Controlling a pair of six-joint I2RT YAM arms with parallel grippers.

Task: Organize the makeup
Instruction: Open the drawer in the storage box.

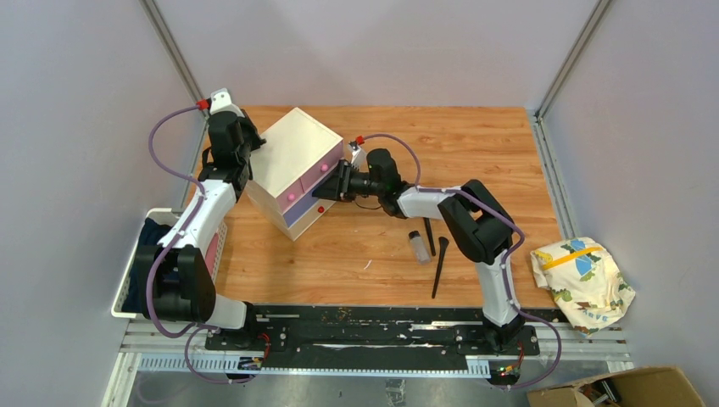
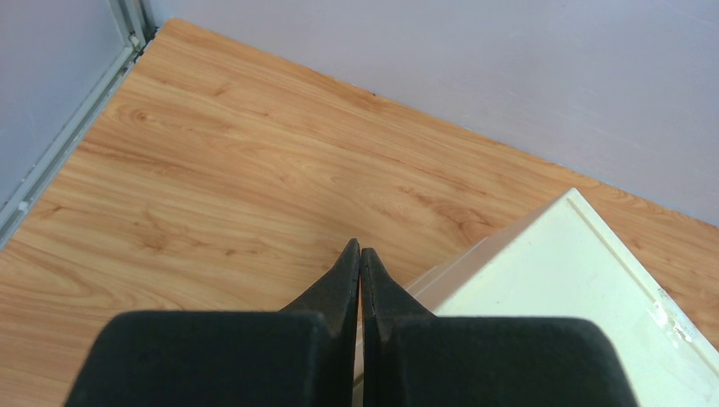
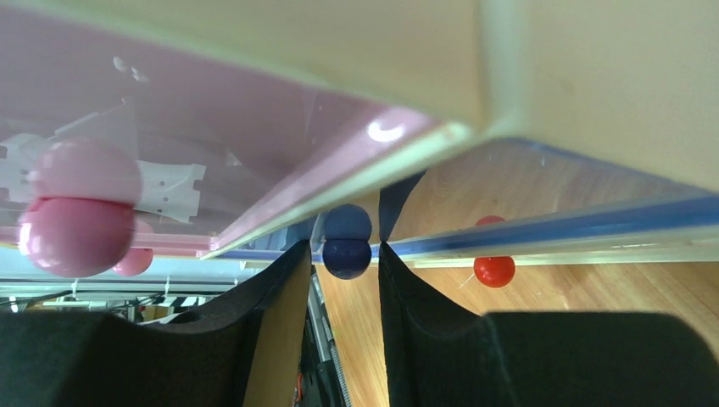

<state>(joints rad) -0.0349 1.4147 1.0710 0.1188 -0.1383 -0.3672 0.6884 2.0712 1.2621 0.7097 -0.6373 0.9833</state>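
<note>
At the tabletop's (image 1: 373, 254) far left stands a cream drawer box (image 1: 292, 157) with pink upper fronts and a purple lower front. Drawer insides don't show from any view, so contents can't be told.

Left pincer (image 2: 360, 254) is pressed together, empty, tips at the box's back-left corner (image 2: 551, 297) – contact can't be confirmed.

Right pincer (image 3: 342, 248) is spread at the box front, tips either side of a dark blue knob (image 3: 347, 256) on the purple drawer. There is a small gap on at least one side, with no clear pinch. A pink knob (image 3: 72, 229) sits to the left in the wrist view and a red knob (image 3: 493, 270) to the right.

Makeup lies loose on the tabletop, right of the box and well apart from it, near the right arm's elbow: a small clear bottle (image 1: 418, 246) lying down, a short black brush (image 1: 429, 236) just beside it, and a longer black brush (image 1: 439, 267) nearer the arm bases. None of it is in a container.

A white basket (image 1: 125, 292) beside the tabletop's left edge holds dark blue fabric. A printed cloth bag (image 1: 585, 280) lies off the right edge. A cardboard box (image 1: 627, 390) sits bottom right – contents unclear.
</note>
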